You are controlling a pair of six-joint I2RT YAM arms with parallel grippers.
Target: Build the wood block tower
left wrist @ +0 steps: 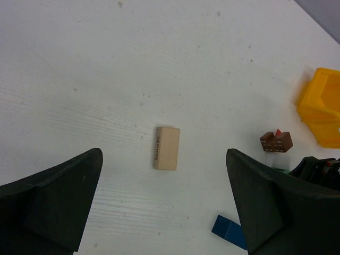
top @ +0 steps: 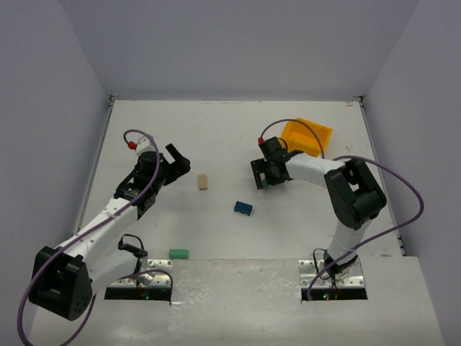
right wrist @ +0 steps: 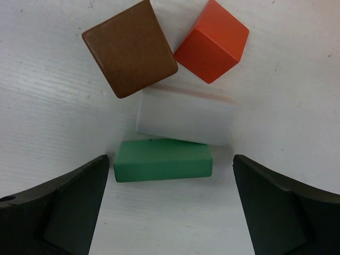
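Note:
Loose wood blocks lie left of the yellow bin, under my right gripper (top: 261, 177), which is open around one. In the right wrist view a green block (right wrist: 163, 159) lies between the open fingers (right wrist: 69, 207). A white block (right wrist: 185, 117) is behind it, with a brown block (right wrist: 130, 49) and a red block (right wrist: 212, 41) beyond. The left wrist view shows the brown block (left wrist: 276, 142) beyond the white one, a red tip behind. My left gripper (top: 180, 162) is open and empty above a tan block (left wrist: 166, 148) marked SCHOOL.
A blue block (top: 243, 208) lies mid-table and also shows in the left wrist view (left wrist: 228, 231). A second green block (top: 178, 253) lies near the front edge. The tan block (top: 204, 182) lies between the arms. A yellow bin (top: 306, 135) stands at the back right.

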